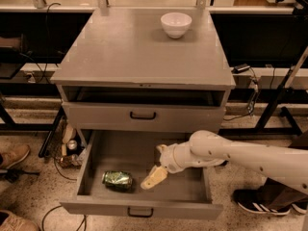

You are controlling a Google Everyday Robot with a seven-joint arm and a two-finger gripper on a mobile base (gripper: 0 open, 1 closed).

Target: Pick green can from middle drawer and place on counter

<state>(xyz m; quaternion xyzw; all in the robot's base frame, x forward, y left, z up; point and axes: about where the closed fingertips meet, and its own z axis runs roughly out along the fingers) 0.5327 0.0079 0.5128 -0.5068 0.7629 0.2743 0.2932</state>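
Note:
The green can (118, 179) lies on its side in the front left of the open middle drawer (144, 208), which is pulled out below a closed drawer. My gripper (154, 177) hangs inside the drawer, just to the right of the can and a small gap away from it, pointing down and left. My white arm (240, 155) reaches in from the right. The counter (130, 52) is the grey cabinet top above the drawers.
A round white bowl (175, 24) stands at the back right of the counter. A closed drawer with a black handle (143, 115) sits above the open one. Shoes (260, 203) are on the floor at the right, cables and clutter (67, 150) at the left.

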